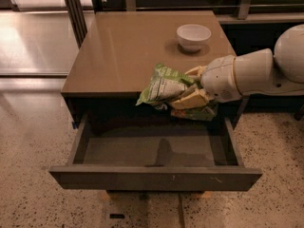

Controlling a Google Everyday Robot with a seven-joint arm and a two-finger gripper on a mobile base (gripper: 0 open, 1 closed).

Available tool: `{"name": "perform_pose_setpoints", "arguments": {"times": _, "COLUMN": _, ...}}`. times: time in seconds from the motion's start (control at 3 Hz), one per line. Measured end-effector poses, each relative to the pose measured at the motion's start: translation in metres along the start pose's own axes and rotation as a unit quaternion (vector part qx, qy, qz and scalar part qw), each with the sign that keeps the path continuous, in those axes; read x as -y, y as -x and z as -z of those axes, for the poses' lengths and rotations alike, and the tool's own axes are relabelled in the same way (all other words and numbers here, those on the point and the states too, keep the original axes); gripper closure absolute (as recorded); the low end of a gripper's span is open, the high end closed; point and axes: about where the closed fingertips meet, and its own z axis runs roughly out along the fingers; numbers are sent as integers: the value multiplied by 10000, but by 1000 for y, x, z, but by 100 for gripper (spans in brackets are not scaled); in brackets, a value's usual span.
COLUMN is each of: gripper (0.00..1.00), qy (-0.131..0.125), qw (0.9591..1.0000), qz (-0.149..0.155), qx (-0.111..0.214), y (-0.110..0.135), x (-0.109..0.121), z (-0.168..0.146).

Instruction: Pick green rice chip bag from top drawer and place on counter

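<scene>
The green rice chip bag (pixel 164 86) is held in the air by my gripper (pixel 189 93), which is shut on it. The bag hangs over the counter's front edge, above the back of the open top drawer (pixel 152 151). The drawer is pulled far out and its grey floor shows nothing in it. My white arm reaches in from the right. The tan-brown counter (pixel 123 51) lies behind and under the bag.
A white bowl (pixel 193 36) stands at the back right of the counter. The drawer front (pixel 154 178) juts out towards the camera over the speckled floor. Metal posts and a dark shelf line the back.
</scene>
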Motion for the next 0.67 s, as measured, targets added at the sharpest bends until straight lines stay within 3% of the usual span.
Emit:
{"name": "perform_pose_setpoints", "arguments": {"times": 0.33, "gripper": 100, "qy": -61, "qw": 9993, "qz": 376, "qx": 38, "y": 22, "x": 26, "z": 0}}
{"name": "perform_pose_setpoints", "arguments": {"times": 0.67, "gripper": 100, "qy": -240, "qw": 9982, "qz": 534, "qx": 94, "y": 29, "x": 63, "z": -7}}
